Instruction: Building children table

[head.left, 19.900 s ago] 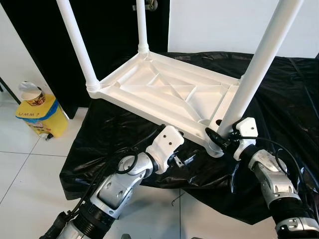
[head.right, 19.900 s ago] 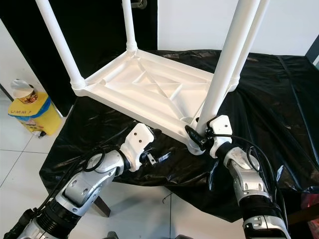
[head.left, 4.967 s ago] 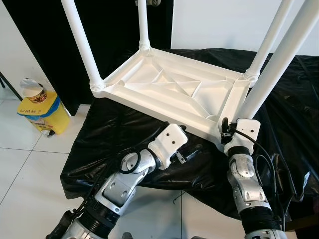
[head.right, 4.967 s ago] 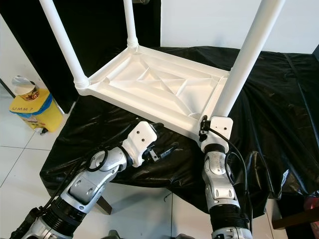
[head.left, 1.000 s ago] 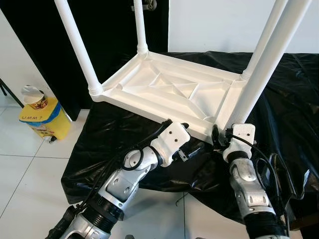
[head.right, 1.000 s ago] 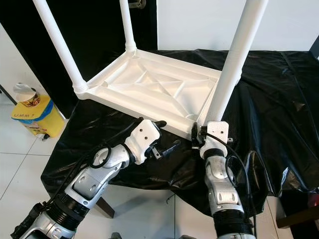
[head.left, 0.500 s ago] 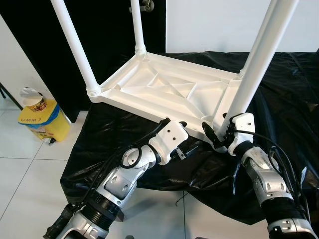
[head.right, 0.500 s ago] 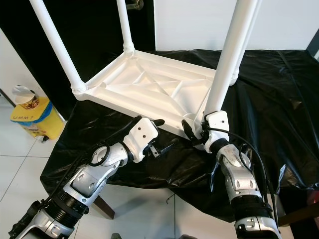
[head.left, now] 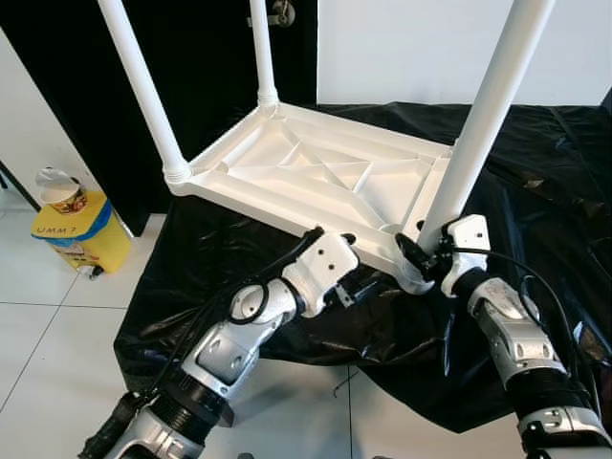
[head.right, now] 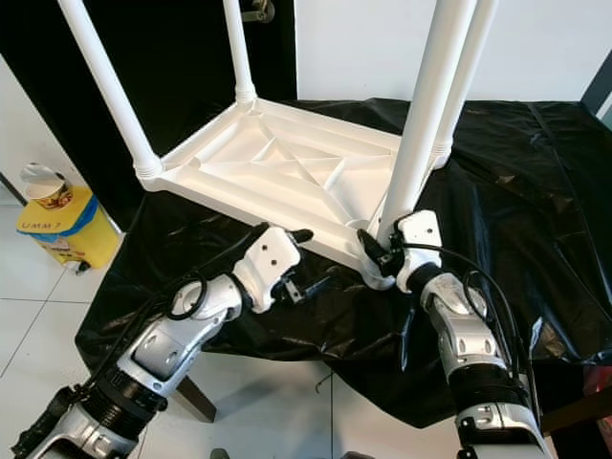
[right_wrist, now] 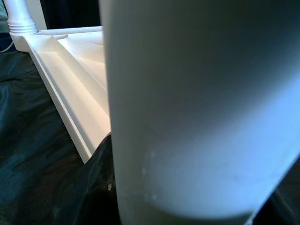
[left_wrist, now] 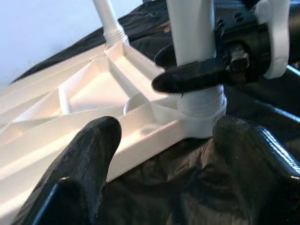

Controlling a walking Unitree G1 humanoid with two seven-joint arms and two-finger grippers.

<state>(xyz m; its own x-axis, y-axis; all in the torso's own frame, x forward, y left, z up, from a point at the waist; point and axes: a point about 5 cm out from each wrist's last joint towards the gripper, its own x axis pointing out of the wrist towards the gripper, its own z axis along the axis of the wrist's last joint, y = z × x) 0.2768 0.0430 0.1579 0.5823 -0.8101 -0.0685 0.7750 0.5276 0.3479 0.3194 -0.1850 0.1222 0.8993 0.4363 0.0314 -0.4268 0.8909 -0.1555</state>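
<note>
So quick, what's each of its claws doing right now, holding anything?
Left gripper: open, holding nothing, near the edge of the upside-down white table top.
Right gripper: shut on the near white leg, at its base.

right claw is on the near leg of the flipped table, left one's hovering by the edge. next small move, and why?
Probably keep turning the near leg with the right claw to seat it. That claw is clamped round the leg just above the corner socket of the upturned tabletop, and the leg leans slightly. The left claw is open beside the table's edge; pressing it there might steady things.
</note>
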